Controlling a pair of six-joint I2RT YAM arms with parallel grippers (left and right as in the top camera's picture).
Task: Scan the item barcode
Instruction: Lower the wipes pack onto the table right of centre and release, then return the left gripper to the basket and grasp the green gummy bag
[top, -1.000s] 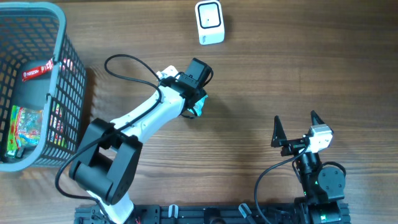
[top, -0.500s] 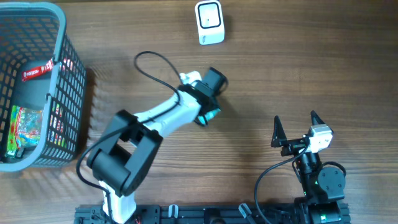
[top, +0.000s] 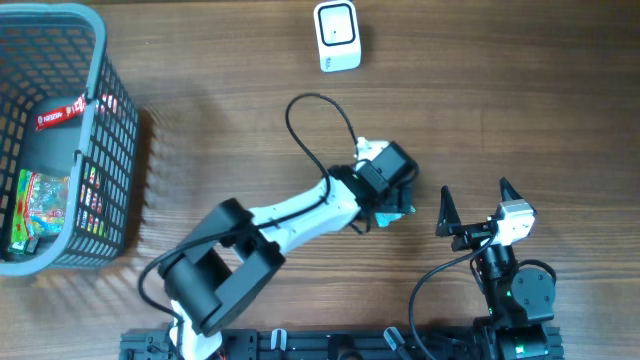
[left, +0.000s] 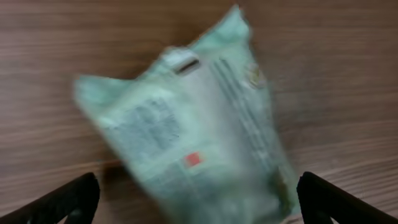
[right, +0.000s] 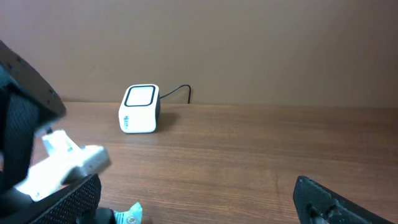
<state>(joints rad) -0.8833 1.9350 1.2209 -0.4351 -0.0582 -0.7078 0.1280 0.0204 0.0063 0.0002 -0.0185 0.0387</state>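
The left gripper (left: 198, 190) is hovering with its jaws spread wide, released and gripping nothing, over the pale green packet (left: 193, 124). The packet is showing blurred between the two fingertips, at about 4 o'clock from the centre of the wooden table (top: 520, 110). The white scanner (top: 337, 36) is sitting at 12 o'clock and the grey basket (top: 100, 70) at 9 o'clock. The right gripper (top: 474, 192) is sitting at 5 o'clock — jaws likewise spread, empty.

Wooden table (top: 520, 110) carries a basket (top: 112, 140), scanner (top: 337, 36) and green packet (left: 186, 124).
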